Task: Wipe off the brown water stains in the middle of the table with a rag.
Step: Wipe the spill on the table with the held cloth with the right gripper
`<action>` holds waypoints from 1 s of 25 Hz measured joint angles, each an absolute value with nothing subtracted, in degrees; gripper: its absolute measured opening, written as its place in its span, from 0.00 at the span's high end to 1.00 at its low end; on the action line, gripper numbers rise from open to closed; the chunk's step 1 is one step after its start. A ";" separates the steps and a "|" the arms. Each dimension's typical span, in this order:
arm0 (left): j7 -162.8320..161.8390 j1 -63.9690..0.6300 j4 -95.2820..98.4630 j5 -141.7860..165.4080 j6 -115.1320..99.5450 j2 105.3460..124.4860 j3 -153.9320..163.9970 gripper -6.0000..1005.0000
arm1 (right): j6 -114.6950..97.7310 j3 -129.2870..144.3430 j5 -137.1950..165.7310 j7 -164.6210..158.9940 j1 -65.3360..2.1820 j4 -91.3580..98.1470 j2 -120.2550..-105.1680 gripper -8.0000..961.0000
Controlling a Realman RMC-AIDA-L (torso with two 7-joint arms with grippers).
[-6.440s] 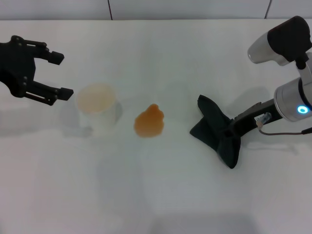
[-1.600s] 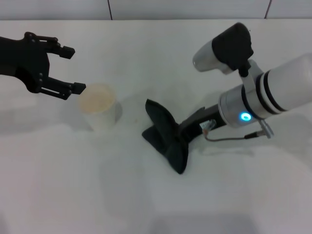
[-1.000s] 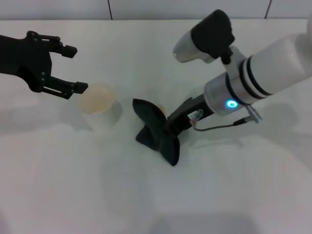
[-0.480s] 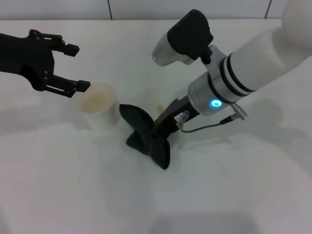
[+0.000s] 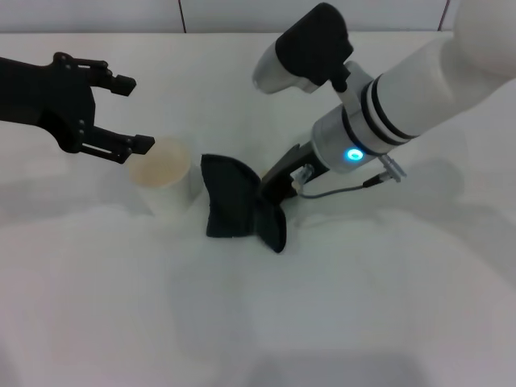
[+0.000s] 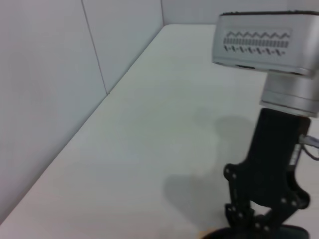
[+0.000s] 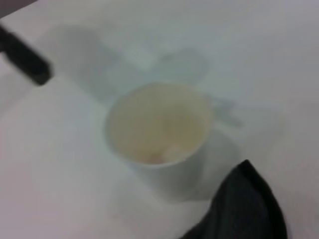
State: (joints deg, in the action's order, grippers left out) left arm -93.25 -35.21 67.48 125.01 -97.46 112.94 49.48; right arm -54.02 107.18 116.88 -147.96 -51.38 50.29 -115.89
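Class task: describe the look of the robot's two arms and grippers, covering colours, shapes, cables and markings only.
The left gripper is matte black with angular, jointed fingers. The right arm has a white cylindrical casing with black bands, a glowing blue ring light, a thin grey cable, a grey-black camera housing, and a black right gripper.

Stain probably hidden under the rag [image 5: 234,208].

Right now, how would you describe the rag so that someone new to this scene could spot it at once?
Start from the white table and find the translucent white cup near its middle. Just to the robot's right of the cup lies the rag, pinched by the right gripper. It is the only soft, crumpled thing there: charcoal-black cloth with pointed folds, unlike the rigid black left gripper open above the cup.
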 joint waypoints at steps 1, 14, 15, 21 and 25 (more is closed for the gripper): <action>-93.25 -35.19 67.48 125.01 -97.36 112.99 49.48 0.12 | -53.48 106.92 117.08 -147.95 -51.38 50.00 -115.85 0.91; -93.25 -35.03 67.24 125.08 -96.32 113.46 49.48 0.12 | -51.65 97.25 124.06 -147.91 -50.27 46.48 -115.53 0.91; -93.25 -34.99 67.24 125.09 -96.31 113.46 49.48 0.12 | -51.68 96.52 124.58 -147.91 -49.94 46.44 -115.50 0.91; -93.25 -34.78 67.24 125.12 -96.31 113.55 49.48 0.12 | -52.66 94.91 125.66 -147.91 -46.58 47.79 -115.40 0.91; -93.12 -34.74 67.24 125.15 -96.33 113.55 49.48 0.12 | -54.32 95.38 125.64 -147.92 -43.06 51.66 -115.76 0.91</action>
State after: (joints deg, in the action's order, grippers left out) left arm -93.12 -34.74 67.24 125.15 -96.33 113.55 49.48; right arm -54.32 95.38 125.64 -147.92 -43.06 51.66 -115.76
